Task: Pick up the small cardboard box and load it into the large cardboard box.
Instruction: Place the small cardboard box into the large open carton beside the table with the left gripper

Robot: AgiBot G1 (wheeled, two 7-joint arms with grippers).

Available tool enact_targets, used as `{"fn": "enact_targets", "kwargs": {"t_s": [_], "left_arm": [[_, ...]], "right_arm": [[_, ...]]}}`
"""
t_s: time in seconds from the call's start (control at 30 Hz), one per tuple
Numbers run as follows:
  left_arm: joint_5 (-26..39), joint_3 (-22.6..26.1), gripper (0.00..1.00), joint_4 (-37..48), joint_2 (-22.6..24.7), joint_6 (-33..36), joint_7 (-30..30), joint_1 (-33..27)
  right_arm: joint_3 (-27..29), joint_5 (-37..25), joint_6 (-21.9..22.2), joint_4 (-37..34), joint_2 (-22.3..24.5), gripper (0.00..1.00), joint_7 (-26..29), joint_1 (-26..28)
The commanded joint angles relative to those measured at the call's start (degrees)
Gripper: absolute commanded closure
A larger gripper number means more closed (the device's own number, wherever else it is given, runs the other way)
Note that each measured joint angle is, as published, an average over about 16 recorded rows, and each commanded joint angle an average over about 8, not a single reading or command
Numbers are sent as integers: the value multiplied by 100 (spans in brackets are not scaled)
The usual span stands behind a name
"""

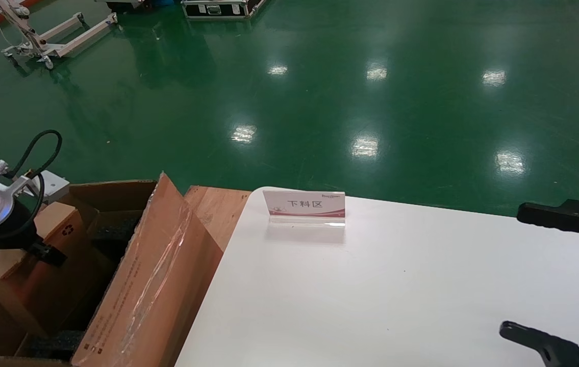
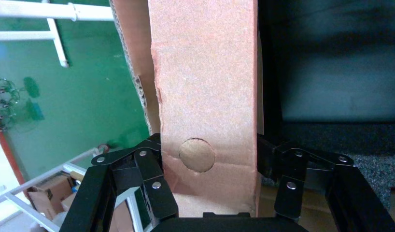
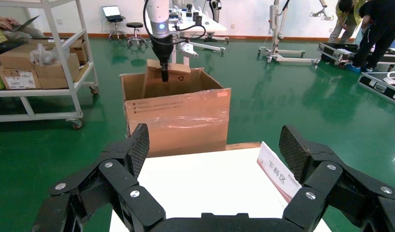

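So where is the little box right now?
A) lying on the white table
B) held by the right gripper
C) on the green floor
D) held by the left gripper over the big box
D: the left gripper pinches the little box above the big box.

- The left arm reaches down at the robot's left side, wrist pointing downward, a blue ring light lit on the wrist housing and a black cable looping above it.
- The left gripper (image 2: 209,181) has its fingers (image 2: 154,186) closed in from both sides, pressed flat against what sits between them.
- The right arm rests low at the robot's right.
- The right gripper (image 3: 215,152) has its jaws spread wide, seemingly level, with nothing between them.
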Motion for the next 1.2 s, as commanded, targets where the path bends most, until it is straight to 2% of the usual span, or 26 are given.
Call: {"fn": "enact_targets", "kwargs": {"t_s": [0.03,0.67,1.1,1.17,1.2], "left_arm": [[14,-7,100,63,27,-48,21,18],[-65,-104,100,993,416,-451,412,313],[-188,-100,100,1065,380,-481,407,473],[-179,-92,95,1054,375,-471,383,477],[-174,-88,89,1050,374,-466,373,479]], "right_arm": [[-1,0,0,0,0,0,0,0],[-6,4,3,0,3,0,-3,1],[-10,7,4,0,4,0,-5,2],[-11,7,5,0,4,0,-5,2],[-11,8,5,0,5,0,-6,2]]}}
